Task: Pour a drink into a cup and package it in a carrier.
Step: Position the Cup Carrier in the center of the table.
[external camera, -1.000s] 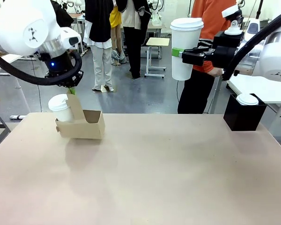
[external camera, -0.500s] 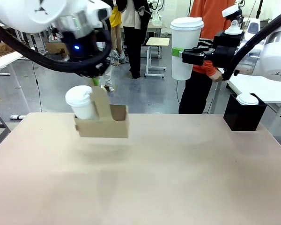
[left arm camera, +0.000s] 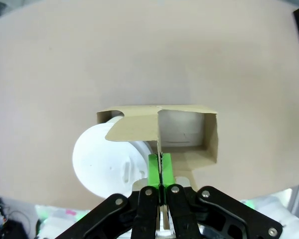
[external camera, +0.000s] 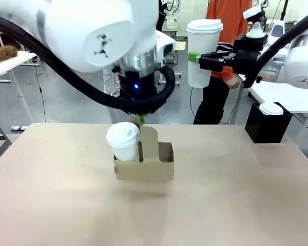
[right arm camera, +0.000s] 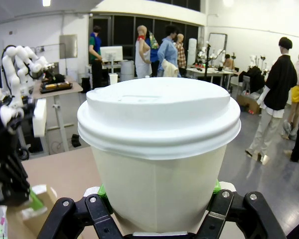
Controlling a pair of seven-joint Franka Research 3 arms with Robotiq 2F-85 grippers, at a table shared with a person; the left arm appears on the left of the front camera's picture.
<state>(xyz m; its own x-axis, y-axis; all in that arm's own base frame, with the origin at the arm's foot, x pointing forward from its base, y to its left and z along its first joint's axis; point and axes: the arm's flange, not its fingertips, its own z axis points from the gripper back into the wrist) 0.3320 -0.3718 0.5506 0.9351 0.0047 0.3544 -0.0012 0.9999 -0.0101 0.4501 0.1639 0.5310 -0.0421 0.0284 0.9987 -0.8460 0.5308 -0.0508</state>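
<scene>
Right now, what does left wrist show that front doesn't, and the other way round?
Left wrist view: it looks straight down into the carrier. Its second slot is empty, and the left gripper is pinched shut on the centre handle.
Front view: the right gripper holds a tall lidded cup up high. A black box has a white lid on it, and a person stands at the far side.
Both: the carrier held by the left gripper, with a short lidded cup in one slot.

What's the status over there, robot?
Left tool shut on carrier handle; small lidded cup in one slot, other empty. Right tool shut on tall cup, held high. Black box far right.
</scene>
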